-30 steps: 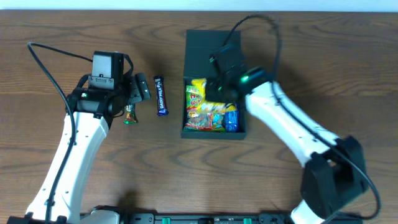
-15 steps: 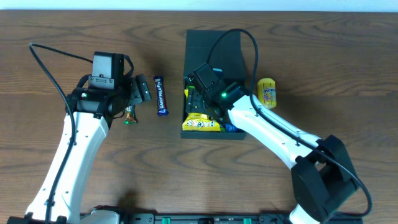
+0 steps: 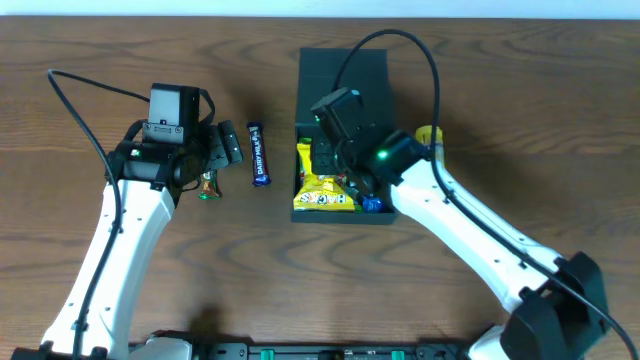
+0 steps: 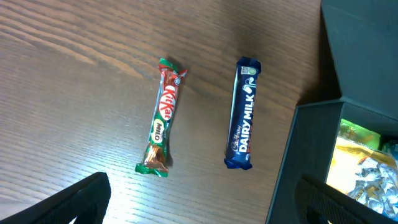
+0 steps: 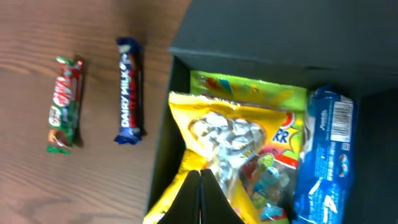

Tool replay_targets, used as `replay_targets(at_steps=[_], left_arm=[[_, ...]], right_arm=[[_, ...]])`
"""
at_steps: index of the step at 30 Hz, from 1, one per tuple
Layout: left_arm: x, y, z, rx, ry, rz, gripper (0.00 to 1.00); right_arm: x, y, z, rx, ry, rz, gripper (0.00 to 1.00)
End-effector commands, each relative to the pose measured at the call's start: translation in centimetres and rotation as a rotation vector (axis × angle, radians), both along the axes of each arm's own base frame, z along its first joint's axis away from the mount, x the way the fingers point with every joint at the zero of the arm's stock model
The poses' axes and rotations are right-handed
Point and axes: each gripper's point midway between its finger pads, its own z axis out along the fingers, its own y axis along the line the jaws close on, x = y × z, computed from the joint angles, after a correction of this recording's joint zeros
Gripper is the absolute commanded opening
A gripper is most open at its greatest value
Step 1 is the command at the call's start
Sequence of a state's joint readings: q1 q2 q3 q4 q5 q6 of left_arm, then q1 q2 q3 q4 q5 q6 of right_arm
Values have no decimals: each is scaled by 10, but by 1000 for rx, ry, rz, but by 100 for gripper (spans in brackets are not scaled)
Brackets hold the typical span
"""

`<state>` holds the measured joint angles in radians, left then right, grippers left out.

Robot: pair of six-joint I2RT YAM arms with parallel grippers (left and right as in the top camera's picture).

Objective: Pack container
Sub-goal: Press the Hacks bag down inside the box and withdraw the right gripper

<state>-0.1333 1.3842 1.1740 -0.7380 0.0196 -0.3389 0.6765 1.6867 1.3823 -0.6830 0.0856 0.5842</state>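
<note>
Container [image 3: 320, 85] sits at mid-table between my two arms. It is a dark teal-green rectangular box, matte and plain, with its flap lid lying open on the far side. From my left wrist camera I get only its left part, with some of the open lid and the contents, cut off by the frame edge.

Inside the container, a yellow packet [image 5: 211, 130] lies on top toward the front. It carries dark lettering that I cannot read from overhead. Under it is a green-and-yellow packet [image 5: 249, 87] showing the letters "RR", and a blue packet [image 5: 329, 155] with a white barcode panel stands along the right-hand wall.

Left of the box on the wooden table [image 3: 100, 60] lie two bars, side by side and apart. The blue one is a Dairy Milk bar [image 4: 244, 115] with "Cadbury" in script. The other is a KitKat bar [image 4: 161, 118] in a red and green wrapper, and its small print is too fine to read.

A yellow tub [image 3: 428, 137] peeks out beside the box on the right, mostly hidden behind my right arm.

My left gripper [image 4: 204, 182] hangs above the two bars with its fingers spread wide and holds nothing. My right gripper [image 5: 199, 199] is above the box with its fingers closed to a thin seam, clear of the yellow packet. No fold of the packet is pinched between them.
</note>
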Motion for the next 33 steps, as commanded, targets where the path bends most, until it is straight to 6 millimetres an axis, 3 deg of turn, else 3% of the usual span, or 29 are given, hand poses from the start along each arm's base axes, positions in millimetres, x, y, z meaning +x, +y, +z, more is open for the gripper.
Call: replay_targets(at_steps=[1,6,9,13,16,21,27,30,33], left_arm=[[0,1,0,5,5,-7,96],[0,1,0,6,5,-7,96],[0,1,0,6,4,-7,95],[0,1,0,6,4,-7,95],[0,1,0,6,5,-7,95],[0,1,0,6,5,-7,95],[-1,1,0,7,8,-7,95],[-1,1,0,7,8,-7,95],[-1,1,0,7,8,-7,95]], right_arm=[[0,-6,-26,-75,38,32,1],[-7,-5,-83,-138,156,46,1],[-9,-2,-107,-150,207,58,1],[-13,5,-130,-142,258,76,1],[-13,4,-130,-145,255,75,1],[-2,3,-96,-116,184,99,1],[6,-10,-6,-26,1,113,1],[-1,-19,34,4,-70,161,1],[-22,-17,33,24,-11,250,1]])
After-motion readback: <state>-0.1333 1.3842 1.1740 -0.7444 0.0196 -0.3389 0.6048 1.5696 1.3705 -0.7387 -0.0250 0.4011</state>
